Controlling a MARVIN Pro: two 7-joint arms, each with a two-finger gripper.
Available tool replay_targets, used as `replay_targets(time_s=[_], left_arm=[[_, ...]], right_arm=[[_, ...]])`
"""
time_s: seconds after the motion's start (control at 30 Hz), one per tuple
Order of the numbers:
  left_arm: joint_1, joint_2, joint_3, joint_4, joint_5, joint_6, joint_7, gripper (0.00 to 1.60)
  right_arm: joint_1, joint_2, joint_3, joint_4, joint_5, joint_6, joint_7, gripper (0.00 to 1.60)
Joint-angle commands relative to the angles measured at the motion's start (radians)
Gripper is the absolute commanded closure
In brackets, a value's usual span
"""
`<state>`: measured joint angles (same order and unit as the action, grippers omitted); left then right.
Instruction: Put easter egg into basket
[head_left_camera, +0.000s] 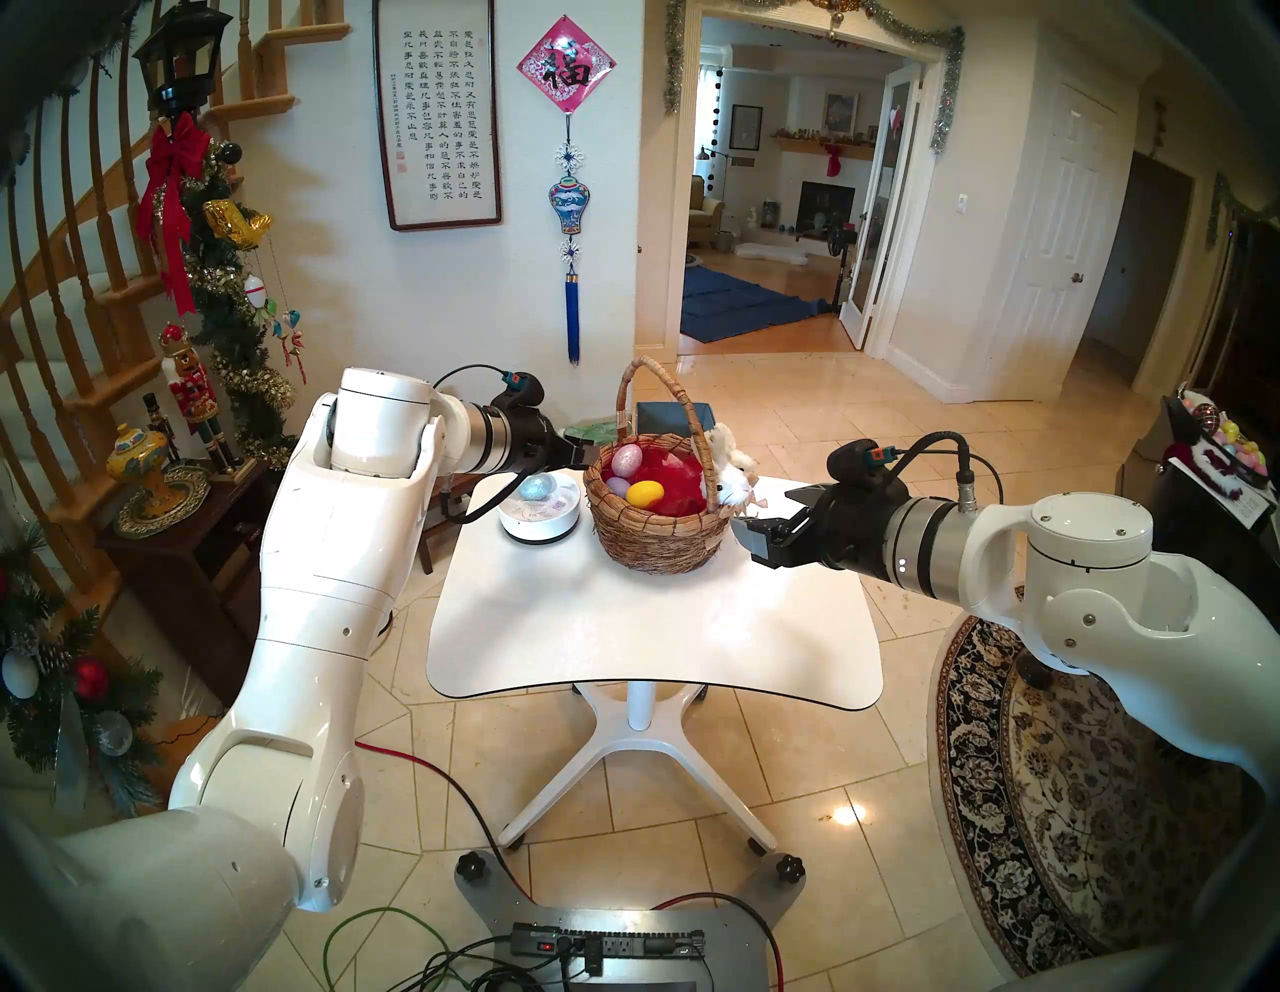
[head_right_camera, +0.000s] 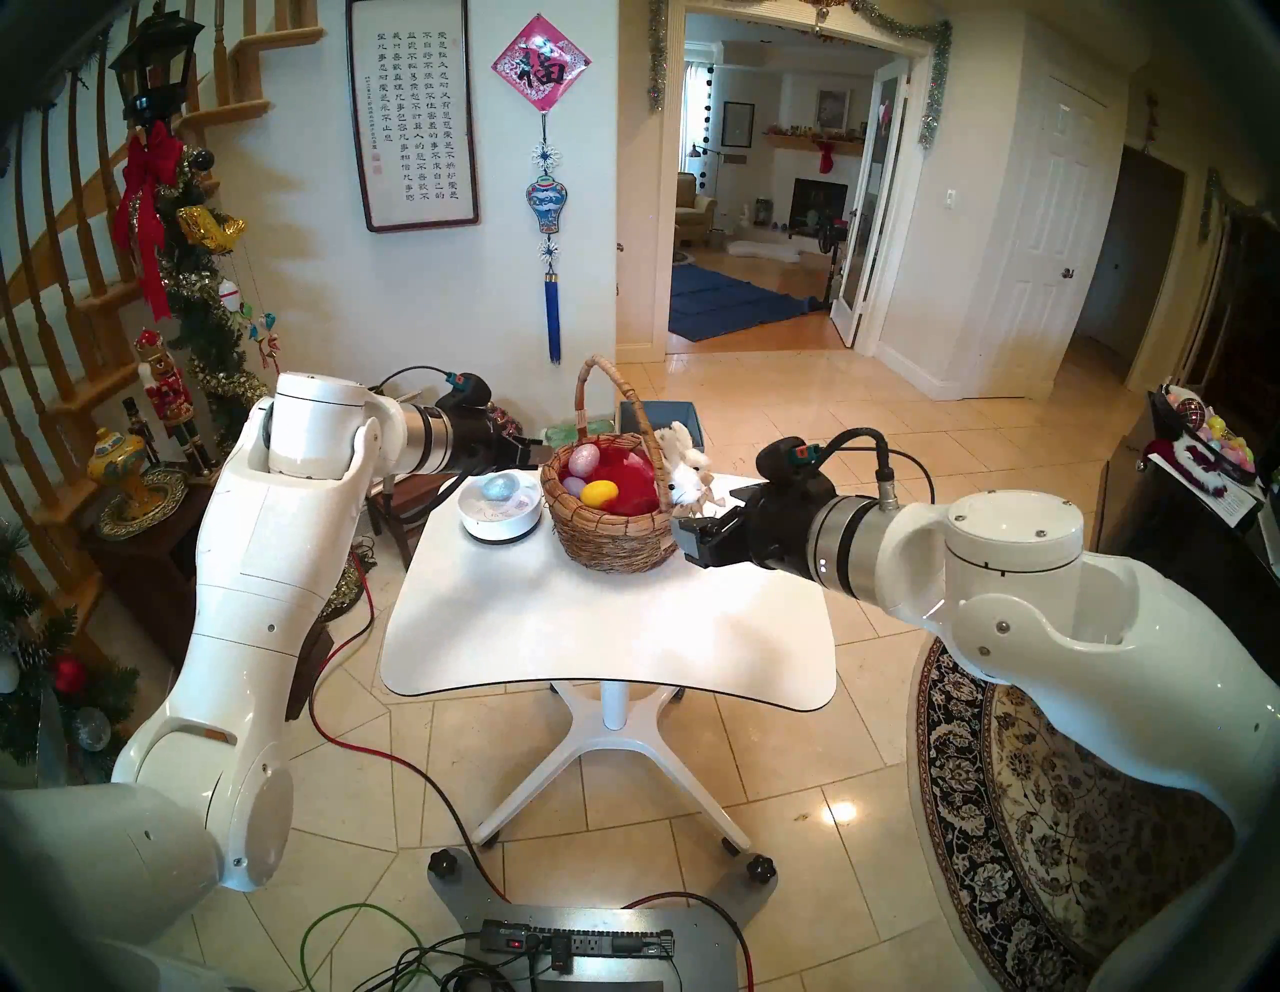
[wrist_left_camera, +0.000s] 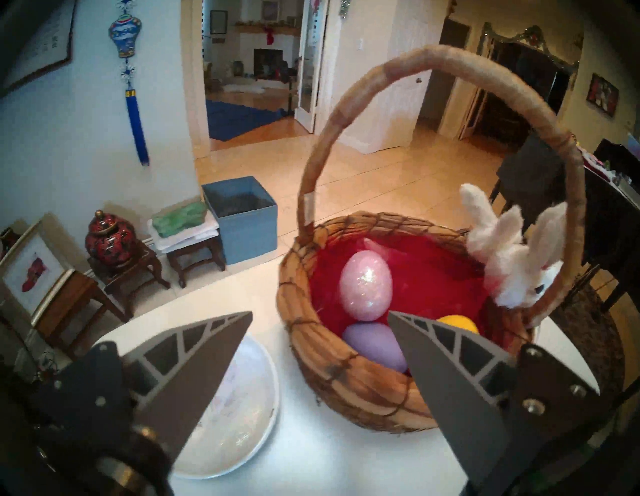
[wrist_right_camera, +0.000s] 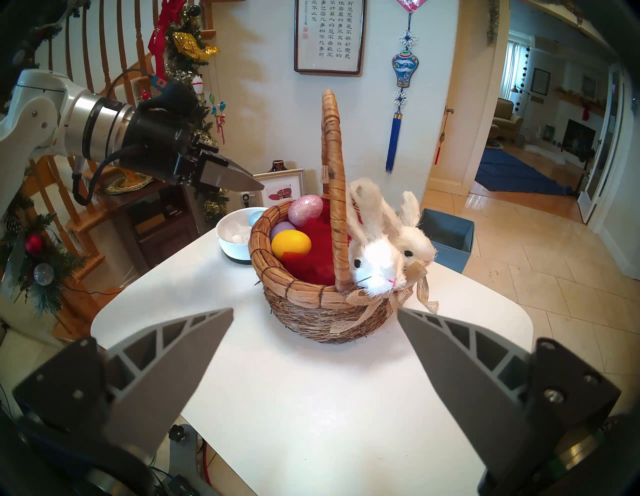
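Note:
The brown wicker basket (head_left_camera: 651, 544) with a tall handle, red lining and white plush bunnies (wrist_right_camera: 375, 263) on its rim stands at the back of the white table (head_left_camera: 623, 623). In it lie a pink glitter egg (head_left_camera: 627, 461), a yellow egg (head_left_camera: 645, 493) and a purple egg (wrist_left_camera: 374, 344). A silver-blue glitter egg (head_left_camera: 537, 488) lies in the shallow white bowl (head_left_camera: 540, 532) left of the basket. My left gripper (head_left_camera: 578, 450) is open and empty above the bowl, beside the basket's left rim. My right gripper (head_left_camera: 769, 519) is open and empty just right of the basket.
A blue open box (head_left_camera: 692, 415) stands on the floor behind the table. Dark side tables with ornaments (head_left_camera: 159, 485) stand at the left. A patterned rug (head_left_camera: 1080, 796) lies at the right. Cables and a power strip (head_left_camera: 609, 945) lie at my base.

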<state>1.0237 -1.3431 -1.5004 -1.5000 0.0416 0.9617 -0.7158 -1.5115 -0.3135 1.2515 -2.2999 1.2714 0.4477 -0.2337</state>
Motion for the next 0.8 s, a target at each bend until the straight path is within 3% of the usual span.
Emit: replay_targets(time_s=[0.0,0.77], left_arm=[[0.001,0.025,0.004,0.013,0.004,-0.024,-0.013,0.1],[-0.034,0.058,0.01,0.165,0.039,-0.179,-0.033,0.0]], right_arm=[[0.01,-0.001,0.008,0.0,-0.002,-0.003,0.0,0.0],[0.01,-0.001,0.008,-0.001,-0.002,-0.003,0.0,0.0]])
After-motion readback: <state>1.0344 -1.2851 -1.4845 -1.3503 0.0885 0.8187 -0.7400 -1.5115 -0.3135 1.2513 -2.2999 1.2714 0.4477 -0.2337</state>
